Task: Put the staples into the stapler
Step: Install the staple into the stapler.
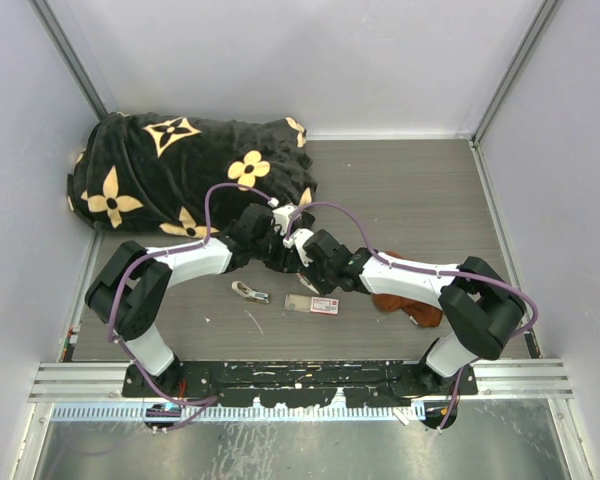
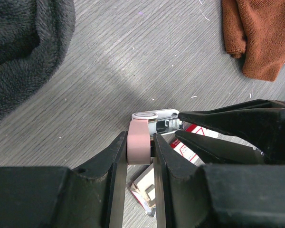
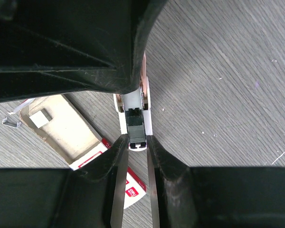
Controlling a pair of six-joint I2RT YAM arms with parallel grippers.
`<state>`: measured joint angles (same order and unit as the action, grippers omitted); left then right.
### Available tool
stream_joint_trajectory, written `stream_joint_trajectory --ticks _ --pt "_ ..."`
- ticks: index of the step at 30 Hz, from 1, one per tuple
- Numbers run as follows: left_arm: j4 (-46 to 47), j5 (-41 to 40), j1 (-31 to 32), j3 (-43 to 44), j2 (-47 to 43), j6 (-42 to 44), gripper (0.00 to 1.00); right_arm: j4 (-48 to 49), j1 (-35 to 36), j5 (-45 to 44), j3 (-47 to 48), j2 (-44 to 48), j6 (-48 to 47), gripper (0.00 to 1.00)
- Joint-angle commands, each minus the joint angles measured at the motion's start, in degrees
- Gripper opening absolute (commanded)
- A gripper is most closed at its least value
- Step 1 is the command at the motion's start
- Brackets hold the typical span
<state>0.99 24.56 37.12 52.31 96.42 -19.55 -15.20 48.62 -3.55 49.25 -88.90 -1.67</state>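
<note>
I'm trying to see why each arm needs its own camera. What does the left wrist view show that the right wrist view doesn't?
Only the left wrist: a dark blanket, a rust-brown cloth, and the stapler's pink side clamped in the left gripper.
Only the right wrist: the stapler's open metal channel seen end-on, the box's open tray, and a few staples beside it.
Both: the stapler, the right gripper at its end, the box's red label, and the table.

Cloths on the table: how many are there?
2. A black patterned blanket lies at the far left; a rust-brown cloth lies at the near right. More may be hidden.
</note>
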Motion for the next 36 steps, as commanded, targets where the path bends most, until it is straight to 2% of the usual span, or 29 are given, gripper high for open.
stream_joint_trajectory --ticks 1,19,24,30,36 --pt "1.56 1.64 0.73 2.62 -0.34 1.71 0.26 1.14 -0.28 -1.13 1.66 0.48 -0.22 0.29" --pt "1.55 1.42 0.68 2.45 -0.87 1.38 0.29 2.63 -2.10 1.38 0.83 5.39 2.68 0.48" --pt "1.79 1.55 0.75 2.41 -1.06 0.49 0.42 5.09 -4.65 2.38 -1.51 9.18 5.16 0.49" --pt "2.42 1.51 0.63 2.02 -2.07 -1.16 0.66 9.35 -9.04 3.78 -7.21 14.39 11.66 0.51" --pt "3.43 2.86 0.62 1.73 -3.20 -2.87 0.73 12.72 -9.84 2.36 -13.65 18.12 27.63 0.53"
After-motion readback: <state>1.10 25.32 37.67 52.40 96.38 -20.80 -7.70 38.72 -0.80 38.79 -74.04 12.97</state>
